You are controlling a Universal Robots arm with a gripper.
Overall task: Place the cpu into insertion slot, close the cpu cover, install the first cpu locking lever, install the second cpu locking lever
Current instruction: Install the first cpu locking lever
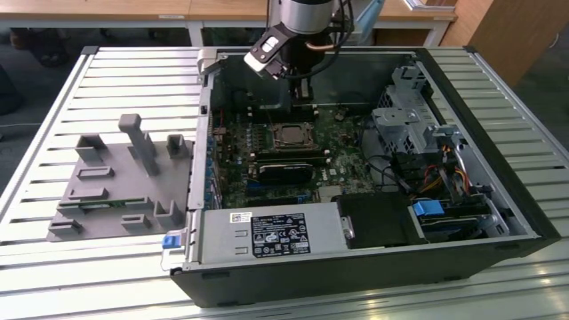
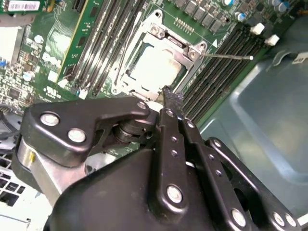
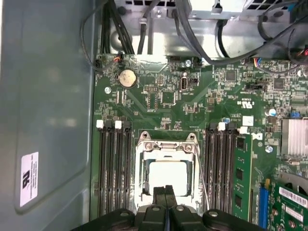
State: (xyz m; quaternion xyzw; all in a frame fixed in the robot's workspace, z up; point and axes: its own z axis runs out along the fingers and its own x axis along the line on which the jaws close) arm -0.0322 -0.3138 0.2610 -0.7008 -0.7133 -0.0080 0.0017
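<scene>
- While the cpu [image 3: 167, 176] sits in the insertion slot [image 2: 138, 52], the cpu cover [image 3: 166, 153] lies flat over it.
- Gripper [image 3: 165, 189] hangs close above, squeezed tight together, holding nothing.

Print on the power supply label [image 1: 277, 235] is unreadable.

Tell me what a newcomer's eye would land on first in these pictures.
First comes the open computer case on the slatted table, with the arm reaching down into it. In the first wrist view the shut gripper hangs at the edge of the pale cpu, which lies framed by the silvery cover. On the exterior view's left a grey fixture stands beside the case.
</scene>
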